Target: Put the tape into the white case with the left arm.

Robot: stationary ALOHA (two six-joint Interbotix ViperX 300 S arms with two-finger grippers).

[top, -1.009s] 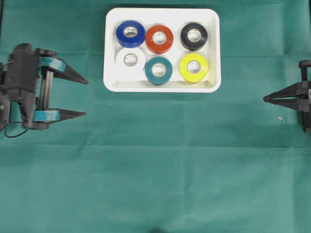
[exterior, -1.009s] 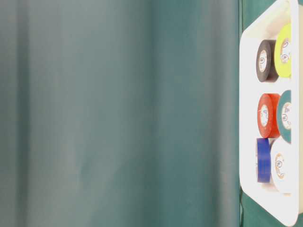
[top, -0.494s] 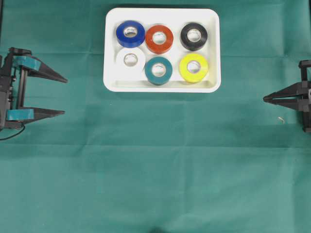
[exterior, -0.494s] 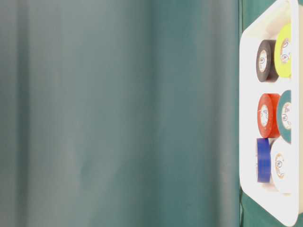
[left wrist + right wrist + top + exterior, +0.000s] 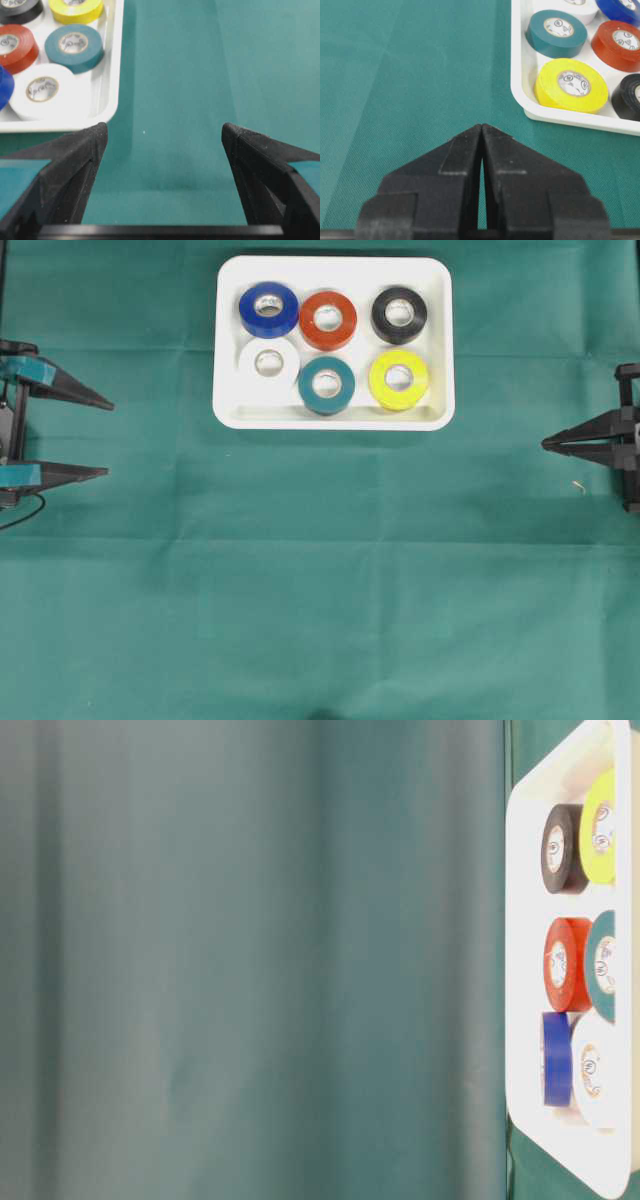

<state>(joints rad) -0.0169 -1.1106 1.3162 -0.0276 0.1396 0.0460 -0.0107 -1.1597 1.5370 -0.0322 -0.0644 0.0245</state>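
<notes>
Two teal-banded fingers of the left gripper stand spread wide at the left edge of the overhead view, with nothing but green cloth between them; the left wrist view confirms the gap is bare. Their tips point toward the middle of the bench, and the white case lies ahead of them and off to the far side, well apart from the tips. In the left wrist view the case's near corner sits just beyond the left-hand fingertip, so the tray is offset to one side of the gripper's line, not straight ahead. Inside the case six rolls lie flat, cores up, in two rows: the blue tape, red tape and black tape along the far row, the white tape, teal tape and yellow tape along the near row. No roll shows loose on the cloth in any view, so the task looks finished, with every tape already in the case. The white and blue rolls are the nearest to the left fingers. Across the bench, the right gripper has its all-black fingers pressed together on nothing, pointing inward; it lies about as far from the case on its own side, nearest the yellow and black rolls.
</notes>
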